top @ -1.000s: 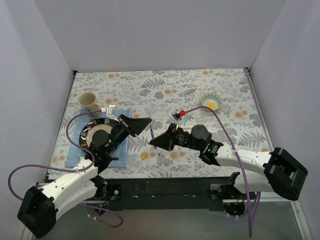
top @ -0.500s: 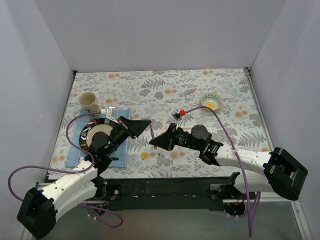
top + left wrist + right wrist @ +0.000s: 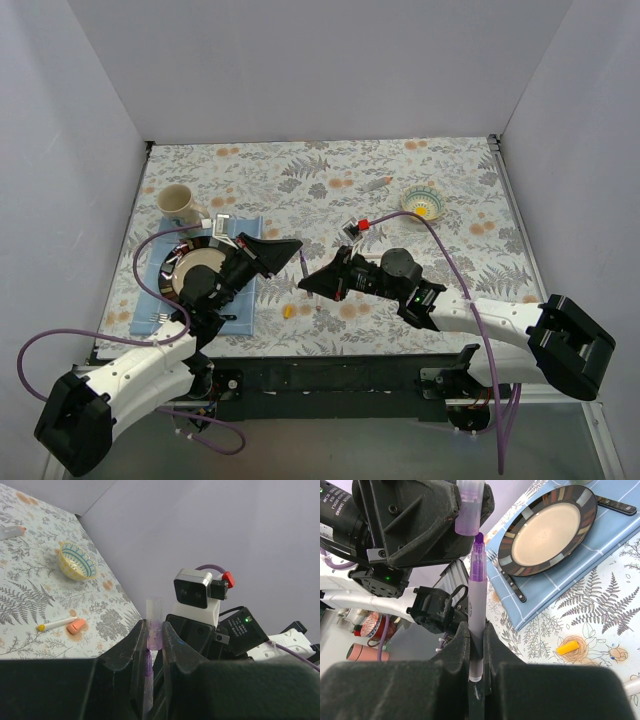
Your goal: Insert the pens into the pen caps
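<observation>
Looks softly, evenly lit from above in the top view. Shows no glare on the desk (image 3: pixel 330 170), only faint, short shadows. Leans the lilac-grey walls (image 3: pixel 320 70) outward with wide-angle stretch. Goes blurred and near-black along the bottom of the left wrist view, at the left pincer (image 3: pixel 154 630) close to the lens; renders the pen cap (image 3: pixel 154 612) pale and fairly sharp. Turns equally murky at the right pincer (image 3: pixel 476 630) in the right wrist view, yet shows the purple pen (image 3: pixel 477 580) crisp with a thin highlight and the plate (image 3: pixel 507 562) rim mildly glossy.
</observation>
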You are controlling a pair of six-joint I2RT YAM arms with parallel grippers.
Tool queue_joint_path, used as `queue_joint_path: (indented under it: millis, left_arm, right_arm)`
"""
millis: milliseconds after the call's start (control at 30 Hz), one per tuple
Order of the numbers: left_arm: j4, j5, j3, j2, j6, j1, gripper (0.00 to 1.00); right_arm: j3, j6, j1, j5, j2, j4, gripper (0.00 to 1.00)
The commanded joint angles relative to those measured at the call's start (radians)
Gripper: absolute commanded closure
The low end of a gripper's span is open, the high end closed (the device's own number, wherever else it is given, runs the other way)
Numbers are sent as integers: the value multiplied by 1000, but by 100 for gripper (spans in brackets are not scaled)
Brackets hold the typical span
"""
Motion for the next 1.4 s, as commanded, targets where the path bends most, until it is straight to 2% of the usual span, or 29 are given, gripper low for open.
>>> queue_joint_path:
  millis: [0,800,1067,1367]
  left_arm:
    - [-3,-2,-20,12,38,-5,100]
    - [-37,-67,-10,20,94,-5,100]
    - [-12,-30,-27,17,74,-5,100]
    - [89,47,-89,31,41,-5,100]
  right_arm:
    - [57,-3,3,11,-3,57,99]
    - [62,17,3,-11,4,54,99]
    - [62,12,3,21,-3,47,99]
    - [122,-6,-1,113,4,22,99]
